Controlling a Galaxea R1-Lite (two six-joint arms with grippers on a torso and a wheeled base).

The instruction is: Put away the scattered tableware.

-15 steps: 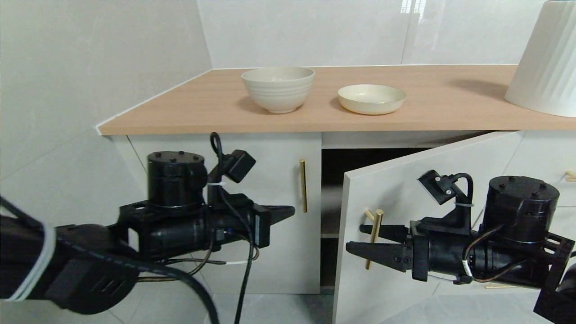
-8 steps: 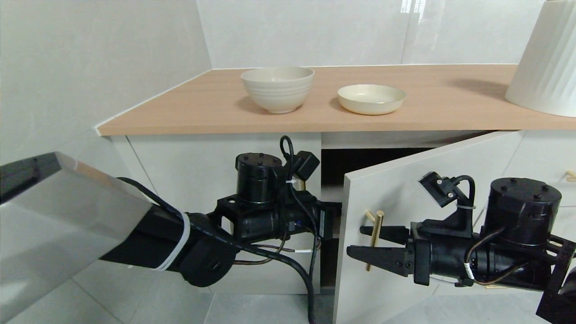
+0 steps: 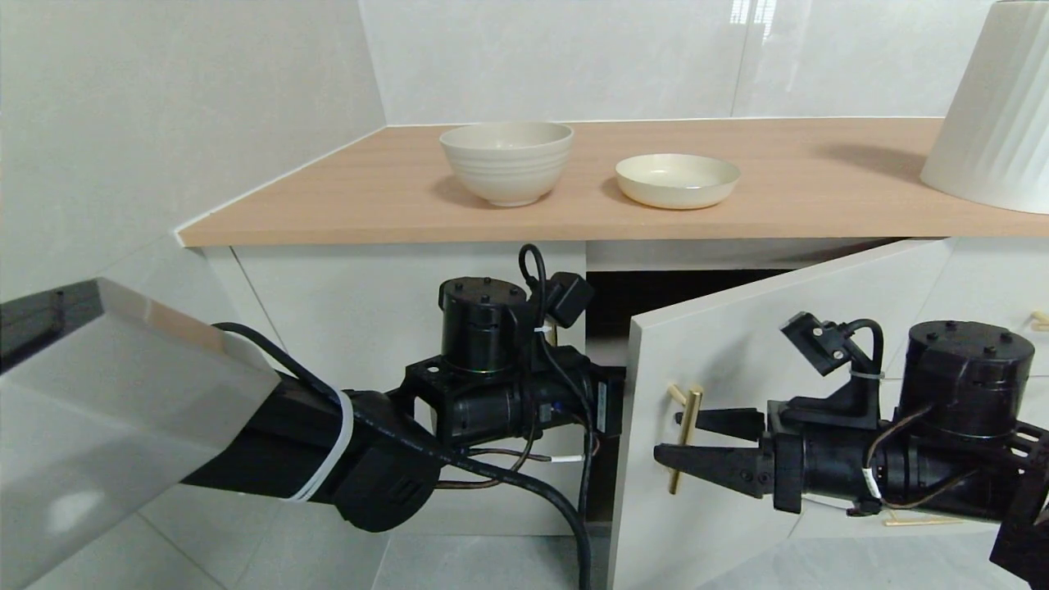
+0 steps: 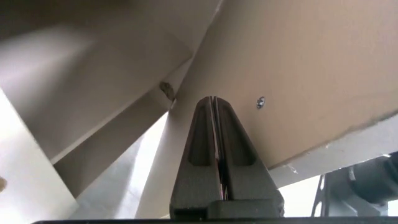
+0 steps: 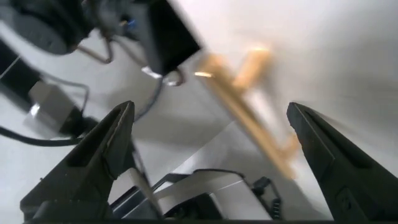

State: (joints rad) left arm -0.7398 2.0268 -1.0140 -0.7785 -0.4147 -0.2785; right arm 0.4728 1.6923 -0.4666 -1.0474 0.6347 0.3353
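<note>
A cream bowl with ribbed sides stands upright on the wooden counter, toward its left end. To the bowl's right, apart from it, sits a shallow cream dish, also upright.

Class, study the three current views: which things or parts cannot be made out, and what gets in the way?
Cupboard interior: head view, dark and mostly screened by the half-open white cupboard door.
Bottom of the cream ribbed bowl: head view, hidden by its own rim.
Tall white ribbed object: head view, cut off by the top and right edges.
Brass bar handle: right wrist view, blurred.
</note>
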